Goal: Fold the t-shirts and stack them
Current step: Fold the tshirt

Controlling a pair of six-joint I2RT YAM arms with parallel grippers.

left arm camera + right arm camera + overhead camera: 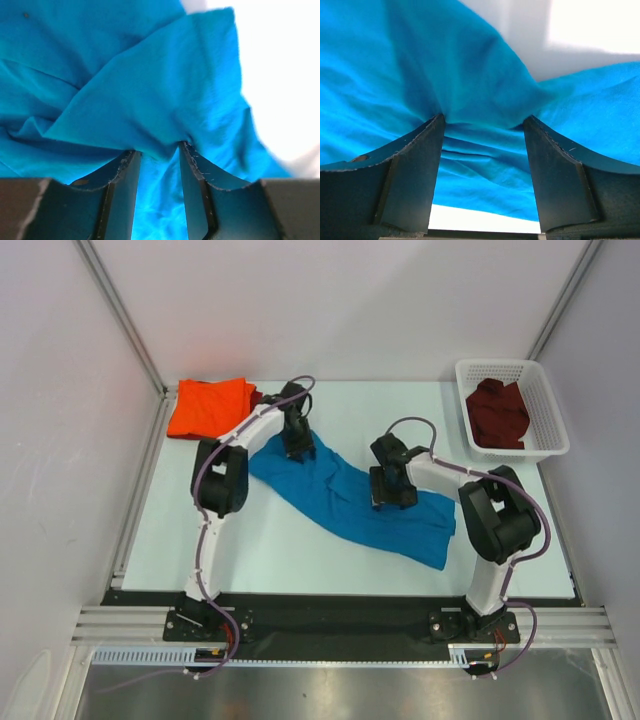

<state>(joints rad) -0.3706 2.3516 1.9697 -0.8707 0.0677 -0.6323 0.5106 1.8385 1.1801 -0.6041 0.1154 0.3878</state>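
**Across the table (300, 550), the blue t-shirt (350, 502) lies crumpled**

An orange t-shirt (208, 408) sits folded far left. The left end effector (299, 450) straddles a narrow ridge of blue cloth; the right end effector (392, 502) straddles it wide. Close both, then lift evenly and pull taut.

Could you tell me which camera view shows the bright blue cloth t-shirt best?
The top external view: the bright blue cloth t-shirt shows nearly whole, stretched diagonally. Both wrist views show only close-up bunched folds.
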